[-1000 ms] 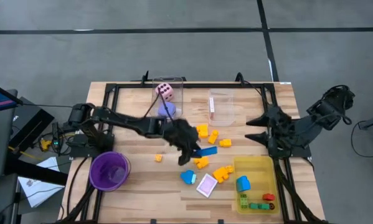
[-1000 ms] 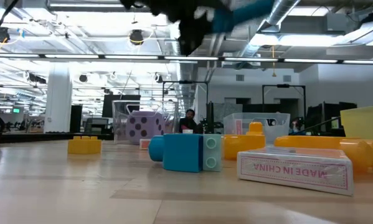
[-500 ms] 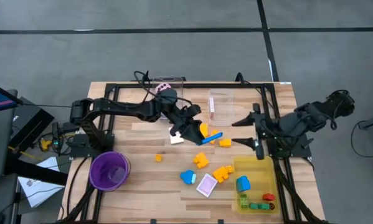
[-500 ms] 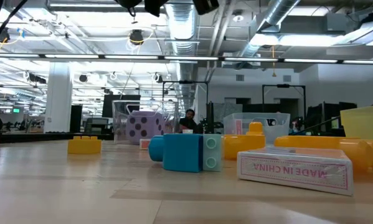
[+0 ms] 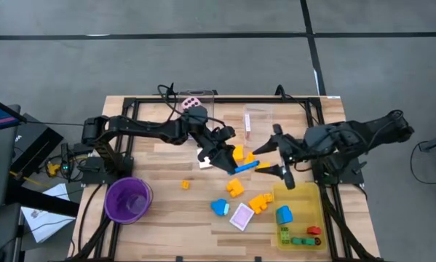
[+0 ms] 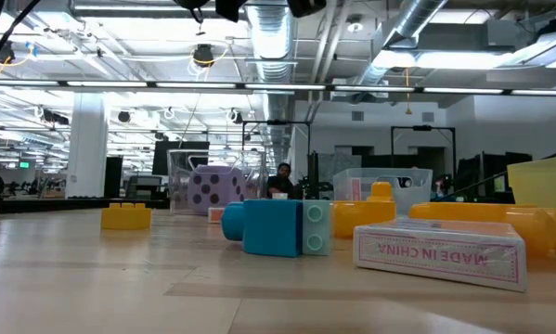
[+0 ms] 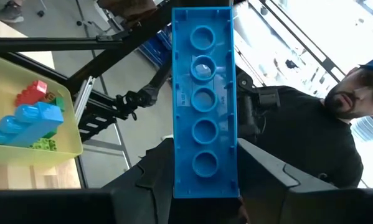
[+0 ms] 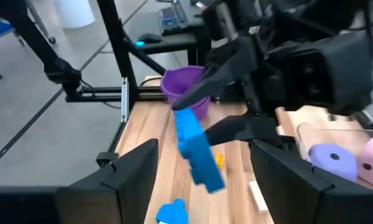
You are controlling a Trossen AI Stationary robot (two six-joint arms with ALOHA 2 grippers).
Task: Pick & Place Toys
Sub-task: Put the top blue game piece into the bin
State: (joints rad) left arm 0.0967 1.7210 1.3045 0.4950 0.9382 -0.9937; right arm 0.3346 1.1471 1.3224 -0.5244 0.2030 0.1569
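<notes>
A long blue brick hangs above the table's middle, with my left gripper shut on it. The left wrist view shows the brick's hollow underside. My right gripper stands open just right of the brick's free end, facing it and touching nothing. Other toys lie on the wood: yellow and orange blocks, a blue block and a pink-white card. My left gripper pinches the blue brick's two long sides at one end between its two fingers. The fingers come level from the table's left and lie along the brick. It sticks out past the fingertips toward the right gripper, clear of the table.
A yellow tray at the near right holds blue, green and red blocks. A purple cup stands near left. Two clear boxes stand at the far edge, one with a pink die. A person shows beyond the table.
My left gripper has risen from the loose blocks with the blue brick, gone a little toward the far edge and turned from pointing down to level. The brick is lifted clear. My right gripper has travelled toward the table's left, up to the brick, and stays open.
</notes>
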